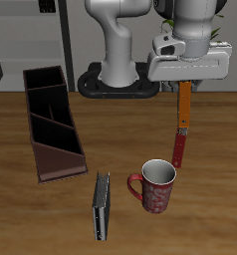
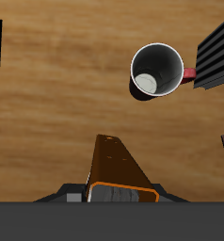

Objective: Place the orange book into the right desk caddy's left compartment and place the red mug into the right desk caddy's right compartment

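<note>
Orange book: hanging upright in the air under the gripper, well above the wooden table; the orange cover shows along its length. In the wrist view it juts out from between the fingers, edged in orange.
Gripper: raised toward the back of the table, jaws clamped on the upper end of the orange book.
Red mug: standing upright on the table near the front edge, handle turned toward the dark grey book, pale grey inside. It sits nearer the front edge than the hanging orange book and is not touching it. The wrist view looks down into its open mouth.
Right desk caddy: long maroon-brown open box lying on the table, well apart from the mug, with its sloped end toward the front edge. Dividers split it into sections; all that show are empty.
Slim red book: seen just below the orange book, in line with it; whether it stands on the table or touches the orange book cannot be told.
Dark grey book: on the table near the front edge, between the caddy's sloped end and the mug, just beside the mug's handle.
</note>
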### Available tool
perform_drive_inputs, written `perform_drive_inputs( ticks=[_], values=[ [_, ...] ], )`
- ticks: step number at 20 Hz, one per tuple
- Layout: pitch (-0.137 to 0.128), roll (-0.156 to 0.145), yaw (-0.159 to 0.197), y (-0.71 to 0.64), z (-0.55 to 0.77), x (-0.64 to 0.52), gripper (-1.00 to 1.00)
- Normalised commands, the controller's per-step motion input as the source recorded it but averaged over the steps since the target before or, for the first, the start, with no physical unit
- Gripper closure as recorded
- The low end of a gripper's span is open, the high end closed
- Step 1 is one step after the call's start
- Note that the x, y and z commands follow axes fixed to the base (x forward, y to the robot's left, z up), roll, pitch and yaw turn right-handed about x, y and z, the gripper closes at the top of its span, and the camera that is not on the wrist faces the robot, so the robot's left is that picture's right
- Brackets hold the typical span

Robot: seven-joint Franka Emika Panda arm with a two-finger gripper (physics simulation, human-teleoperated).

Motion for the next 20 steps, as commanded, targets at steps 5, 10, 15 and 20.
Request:
perform_drive_inputs(
  ticks=[5, 10, 15, 20],
  values=[
    [-0.008, 0.034, -0.007, -0.66, 0.62, -0.35, 1.0],
    [0.005, 0.008, 0.013, -0.72, 0.49, -0.13, 1.0],
    [0.044, -0.013, -0.015, -0.5, 0.19, 0.1, 1.0],
    [0.003, -0.006, 0.016, -0.81, 0.13, 0.2, 1.0]
  ],
)
